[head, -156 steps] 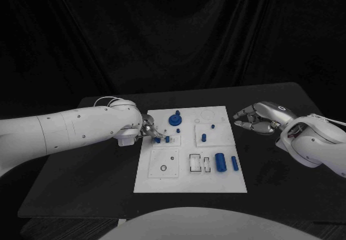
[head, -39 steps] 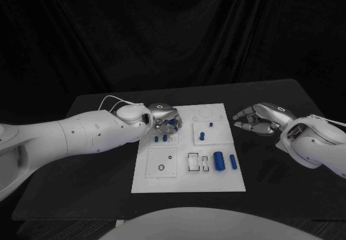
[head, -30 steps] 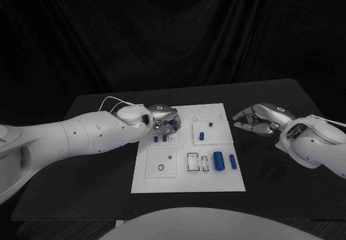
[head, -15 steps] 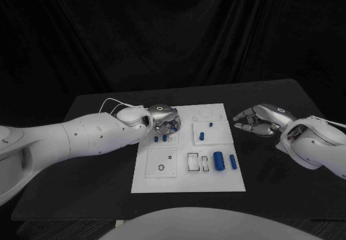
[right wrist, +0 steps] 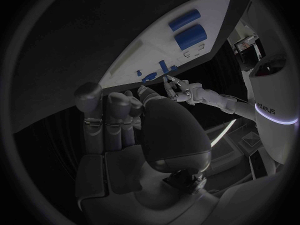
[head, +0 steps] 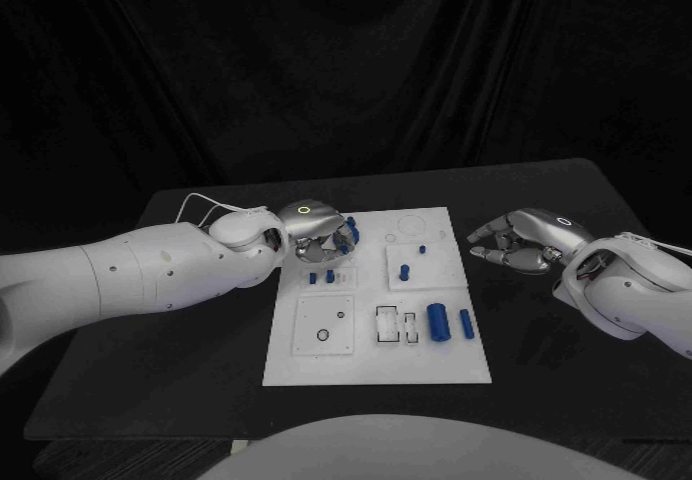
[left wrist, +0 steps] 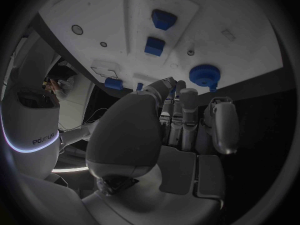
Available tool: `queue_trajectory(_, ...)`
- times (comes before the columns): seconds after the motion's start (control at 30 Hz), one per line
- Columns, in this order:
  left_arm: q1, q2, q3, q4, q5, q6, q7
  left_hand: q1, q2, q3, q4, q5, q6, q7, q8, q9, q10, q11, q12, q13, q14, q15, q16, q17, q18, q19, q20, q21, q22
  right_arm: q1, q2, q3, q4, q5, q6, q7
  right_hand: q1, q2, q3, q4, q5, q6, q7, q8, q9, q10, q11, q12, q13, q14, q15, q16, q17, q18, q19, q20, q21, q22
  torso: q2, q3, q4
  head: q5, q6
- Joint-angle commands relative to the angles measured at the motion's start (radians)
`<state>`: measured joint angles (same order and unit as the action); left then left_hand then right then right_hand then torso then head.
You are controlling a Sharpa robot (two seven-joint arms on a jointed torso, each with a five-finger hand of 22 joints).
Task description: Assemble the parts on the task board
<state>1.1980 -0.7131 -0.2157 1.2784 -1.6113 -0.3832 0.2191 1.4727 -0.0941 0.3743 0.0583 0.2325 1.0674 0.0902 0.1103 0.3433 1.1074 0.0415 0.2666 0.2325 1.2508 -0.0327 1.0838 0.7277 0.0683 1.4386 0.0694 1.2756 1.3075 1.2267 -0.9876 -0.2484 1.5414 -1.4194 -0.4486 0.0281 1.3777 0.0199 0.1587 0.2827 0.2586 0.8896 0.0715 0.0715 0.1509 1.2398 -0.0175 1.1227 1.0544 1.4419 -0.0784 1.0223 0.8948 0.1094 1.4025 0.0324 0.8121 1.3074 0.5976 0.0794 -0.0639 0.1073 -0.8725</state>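
Note:
The white task board (head: 378, 350) lies in the middle of the table. My left hand (head: 320, 232) hovers over its far left corner, fingers closed together beside the round blue gear (left wrist: 204, 75). The fingertips (left wrist: 170, 83) are close to the gear, and a bit of blue shows between them. Two small blue pieces (head: 323, 276) stand just in front of this hand. Off the board's right edge, my right hand (head: 513, 240) has its fingers curled in around nothing. A thick blue cylinder (head: 438, 323) and a thinner one (head: 466, 322) lie on the board's near right.
Two small blue pegs (head: 405, 270) (head: 421, 247) stand in the board's right middle. Near the board's front are a square recess with a small ring (head: 327, 334) and narrow slots (head: 389, 325). Bare black table surrounds the board on all sides.
Five seconds ago my left hand was by the two small blue pieces; it has since moved up to the gear and over the last second has turned slightly there. The right hand has stayed still.

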Motion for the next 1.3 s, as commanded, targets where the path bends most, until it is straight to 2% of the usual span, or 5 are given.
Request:
queue_trajectory(0.03, 0.018, -0.019, 0.001, 0.020, 0.000, 0.040, -0.006, -0.008, -0.002, 0.007, 0.000, -0.004, -0.003, 0.005, -0.011, -0.009, -0.011, -0.001, -0.027, -0.015, -0.008, 0.000, -0.009, -0.008, -0.002, -0.009, 0.001, -0.008, 0.177, -0.003, 0.000, 0.001, -0.002, 0.003, 0.007, -0.008, 0.001, 0.003, 0.001, 0.004, 0.007, -0.004, 0.001, -0.002, -0.001, -0.004, 0.000, -0.005, -0.001, -0.008, 0.001, -0.007, -0.001, 0.009, -0.001, 0.003, -0.005, 0.105, -0.003, 0.0005, 0.0001, 0.003, 0.000)
queue_trajectory(0.23, 0.032, -0.053, 0.001, 0.039, 0.000, 0.086, -0.017, -0.018, -0.006, 0.013, 0.004, -0.012, -0.013, 0.006, -0.025, -0.018, -0.018, 0.002, -0.058, -0.033, -0.015, 0.001, -0.021, -0.022, -0.001, -0.015, 0.002, -0.019, 0.174, -0.004, 0.002, 0.001, -0.005, 0.013, 0.009, -0.005, 0.001, 0.003, 0.002, 0.005, 0.006, -0.003, 0.001, -0.002, -0.001, -0.004, 0.000, -0.005, -0.001, -0.008, 0.002, -0.007, -0.002, 0.009, -0.001, 0.003, -0.006, 0.105, -0.005, 0.0033, 0.0001, 0.003, 0.000)
queue_trajectory(0.57, 0.035, -0.082, 0.001, 0.049, 0.000, 0.127, -0.039, -0.028, -0.009, 0.013, 0.011, -0.030, -0.016, 0.007, -0.033, -0.024, -0.020, 0.004, -0.078, -0.045, -0.022, 0.003, -0.031, -0.033, 0.001, -0.020, 0.003, -0.028, 0.172, -0.008, -0.001, 0.001, -0.006, 0.016, 0.015, -0.005, 0.001, 0.003, 0.002, 0.004, 0.006, -0.003, 0.001, -0.001, -0.002, -0.004, 0.000, -0.005, -0.001, -0.009, 0.002, -0.008, -0.003, 0.010, -0.001, 0.003, -0.008, 0.104, -0.005, 0.0060, 0.0031, 0.005, 0.000)
queue_trajectory(0.97, 0.023, -0.060, 0.001, 0.022, 0.000, 0.140, -0.055, -0.031, -0.012, 0.014, 0.012, -0.033, -0.018, 0.008, -0.036, -0.026, -0.023, 0.005, -0.087, -0.051, -0.026, 0.004, -0.036, -0.039, 0.002, -0.022, 0.004, -0.032, 0.171, -0.010, 0.001, 0.001, -0.006, 0.017, 0.018, -0.005, 0.001, 0.003, 0.003, 0.004, 0.006, -0.002, 0.001, -0.001, -0.002, -0.006, -0.001, -0.007, -0.004, -0.009, 0.002, -0.010, -0.004, 0.010, -0.002, 0.003, -0.012, 0.104, -0.005, 0.0027, 0.0022, 0.009, 0.000)
queue_trajectory(1.3, 0.008, -0.039, 0.001, 0.003, 0.000, 0.134, -0.060, -0.028, -0.012, 0.017, 0.010, -0.032, -0.016, 0.008, -0.036, -0.027, -0.017, 0.006, -0.089, -0.053, -0.029, 0.005, -0.038, -0.041, 0.001, -0.023, 0.004, -0.033, 0.171, -0.011, 0.000, 0.001, -0.004, 0.017, 0.017, -0.004, 0.001, 0.004, 0.003, 0.004, 0.007, -0.001, 0.000, -0.001, -0.002, -0.006, -0.001, -0.008, -0.004, -0.010, 0.002, -0.011, -0.006, 0.010, -0.002, 0.003, -0.010, 0.104, -0.003, 0.0043, 0.0025, 0.009, 0.000)
